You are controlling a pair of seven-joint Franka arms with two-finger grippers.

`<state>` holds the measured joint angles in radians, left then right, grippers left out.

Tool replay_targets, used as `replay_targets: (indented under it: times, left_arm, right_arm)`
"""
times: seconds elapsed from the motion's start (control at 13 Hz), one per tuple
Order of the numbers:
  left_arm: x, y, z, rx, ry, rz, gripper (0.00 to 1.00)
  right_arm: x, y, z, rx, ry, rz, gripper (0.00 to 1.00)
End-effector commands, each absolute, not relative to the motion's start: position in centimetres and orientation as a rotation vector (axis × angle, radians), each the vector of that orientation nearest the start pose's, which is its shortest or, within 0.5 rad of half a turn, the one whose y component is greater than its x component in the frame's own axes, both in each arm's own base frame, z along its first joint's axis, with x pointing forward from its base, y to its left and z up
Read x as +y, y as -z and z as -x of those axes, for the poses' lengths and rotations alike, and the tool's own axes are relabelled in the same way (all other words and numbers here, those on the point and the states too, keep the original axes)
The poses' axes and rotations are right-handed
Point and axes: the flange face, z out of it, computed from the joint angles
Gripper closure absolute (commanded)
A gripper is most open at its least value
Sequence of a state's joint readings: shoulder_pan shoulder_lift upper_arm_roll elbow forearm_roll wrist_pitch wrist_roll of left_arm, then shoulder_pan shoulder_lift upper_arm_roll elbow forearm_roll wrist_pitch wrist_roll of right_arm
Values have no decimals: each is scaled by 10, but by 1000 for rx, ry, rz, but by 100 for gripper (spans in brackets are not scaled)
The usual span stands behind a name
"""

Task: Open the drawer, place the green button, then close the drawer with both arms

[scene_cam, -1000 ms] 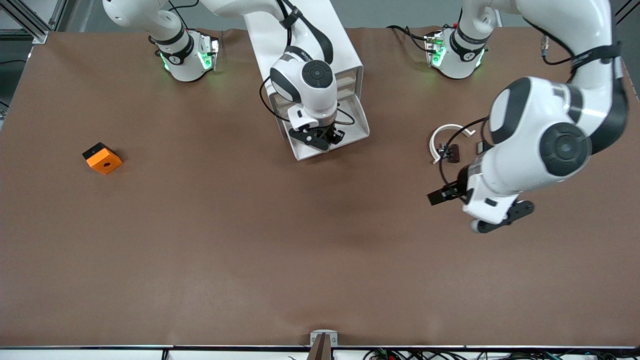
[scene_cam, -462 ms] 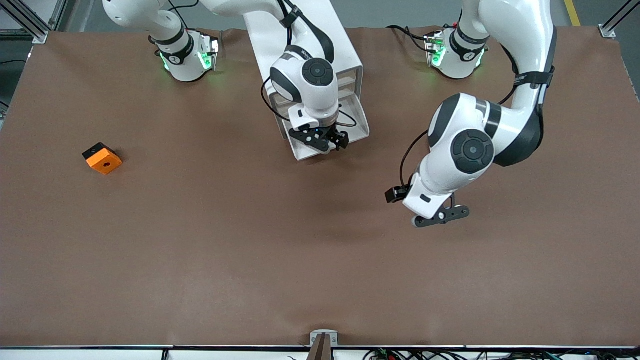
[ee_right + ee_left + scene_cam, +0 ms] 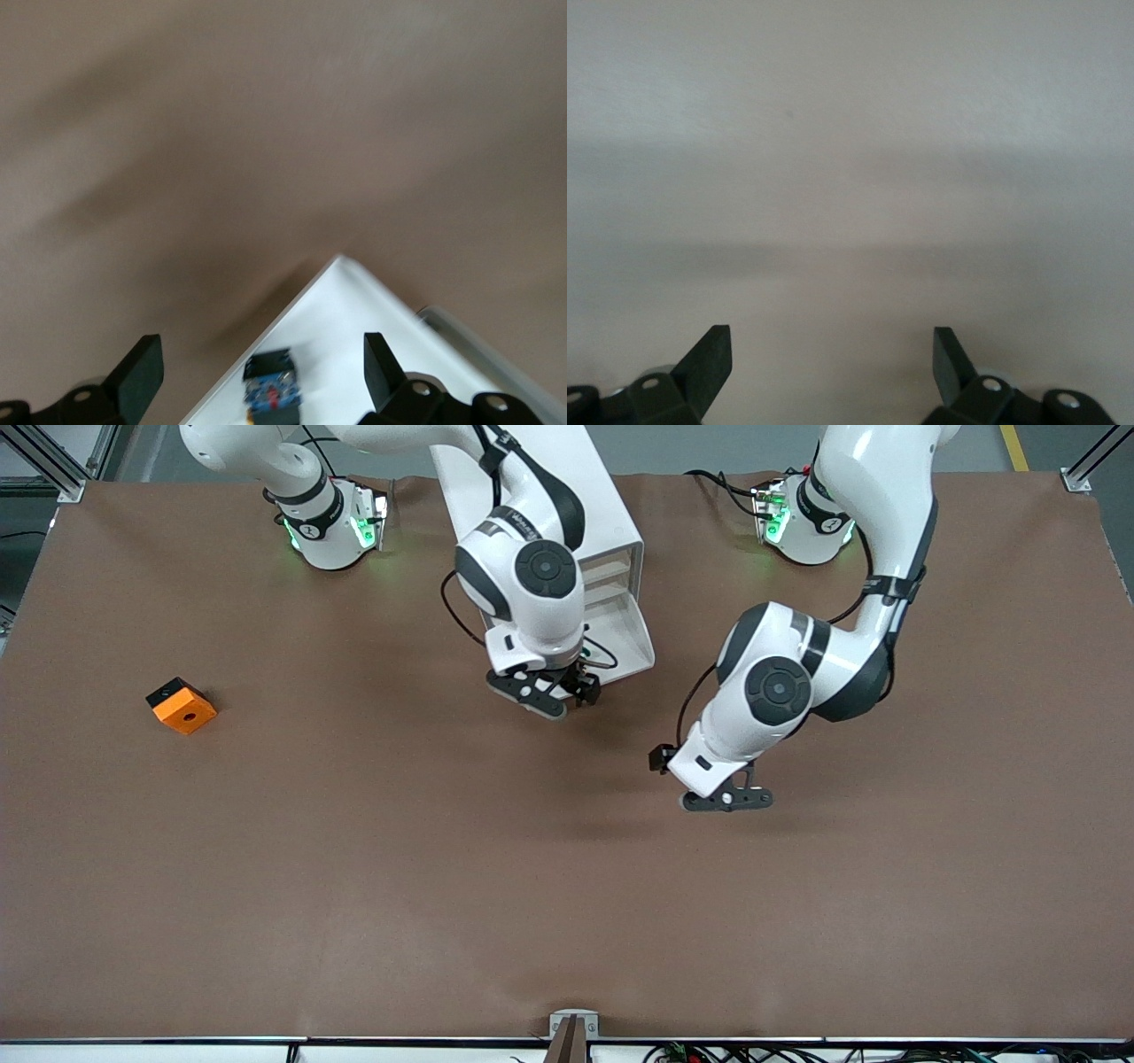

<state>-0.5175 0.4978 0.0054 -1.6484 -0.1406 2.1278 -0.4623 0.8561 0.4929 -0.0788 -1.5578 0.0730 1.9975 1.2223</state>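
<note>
Button [image 3: 273,387]: we see it lying loose in the drawer, blue base showing, in the right wrist view; in the front view the right wrist hides it
Drawer [image 3: 631,648]: pulled out from the white cabinet [image 3: 576,496], its tray reaching toward the front camera; we see its white floor and a corner in the right wrist view
Right gripper [image 3: 567,693]: over the drawer's outer end, fingers spread wide, holding nothing; the button sits apart from both fingers
Left gripper [image 3: 728,799]: over bare brown table [image 3: 354,850], at about four o'clock from the drawer in the front view and well apart from it; fingers wide open and empty, and we see only the tabletop between them in the left wrist view
Orange cube [image 3: 181,705]: on the table toward the right arm's end, at about nine o'clock from the drawer, well apart from both grippers
</note>
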Motion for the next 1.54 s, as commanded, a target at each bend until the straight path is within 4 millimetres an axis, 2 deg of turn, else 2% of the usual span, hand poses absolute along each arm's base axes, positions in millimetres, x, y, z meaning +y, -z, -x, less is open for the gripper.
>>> replay_targets:
  times: [0.0,0.08,0.15,0.23,0.31,0.54,0.62,0.77,1.0,1.15,1.23,1.46]
  left_arm:
    - [-361,-301,-576,37,-96,3243,0]
    - [-370,-293,-571,50,-95,3245,0]
    - [-388,-284,-560,73,-80,3250,0]
    - [-396,-274,-551,57,-76,3252,0]
    - [-398,-267,-545,48,-77,3248,0]
    - [-399,-247,-526,-5,-150,3219,0]
    - [-400,-242,-521,-73,-177,3207,0]
    - [-417,-237,-503,-178,-242,3192,0]
    - [-441,-228,-480,-209,-305,3185,0]
    - [-450,-220,-471,-227,-338,3178,0]
    - [-456,-214,-464,-227,-360,3172,0]
    - [-474,-213,-445,-230,-394,3175,0]
  right_arm:
    - [433,-404,-514,593,-136,3131,0]
    - [408,-421,-526,529,-168,3150,0]
    - [383,-432,-536,462,-210,3170,0]
    - [355,-446,-548,396,-224,3171,0]
    - [312,-461,-565,332,-245,3167,0]
    - [204,-492,-592,120,-298,3147,0]
    - [169,-500,-597,53,-315,3136,0]
    - [100,-515,-602,-64,-335,3131,0]
    - [16,-529,-598,-170,-359,3098,0]
    - [-13,-537,-592,-179,-379,3110,0]
    - [-20,-542,-589,-170,-382,3130,0]
    - [-22,-549,-586,-155,-377,3138,0]
